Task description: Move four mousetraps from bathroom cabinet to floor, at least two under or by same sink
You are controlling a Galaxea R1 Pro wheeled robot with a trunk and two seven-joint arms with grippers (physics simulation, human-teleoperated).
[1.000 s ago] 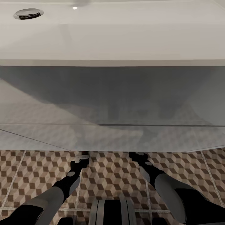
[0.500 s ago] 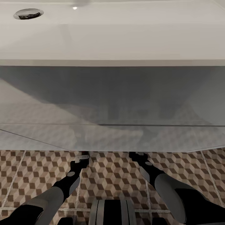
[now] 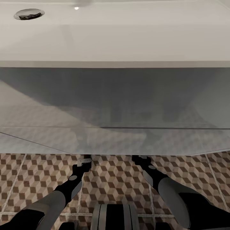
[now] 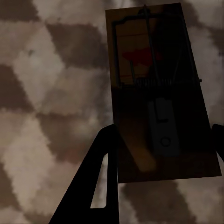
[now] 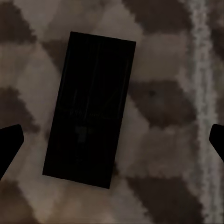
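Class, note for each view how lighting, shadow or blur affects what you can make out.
Head view: the sink top is bright, its glossy front faintly mirrors the floor.
Left wrist view: dim, yet the mousetrap shows its red spot.
Right wrist view: deep shadow blackens the second mousetrap; the tiles look blurred.

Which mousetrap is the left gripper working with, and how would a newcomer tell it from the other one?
Start at the wide white bathroom sink; both arms reach under its front edge to the cube-patterned bathroom floor. Between the left gripper fingers lies a mousetrap, brown wood with grey metal bar and red spot visible. The right wrist view's mousetrap is a near-black slab in shadow.
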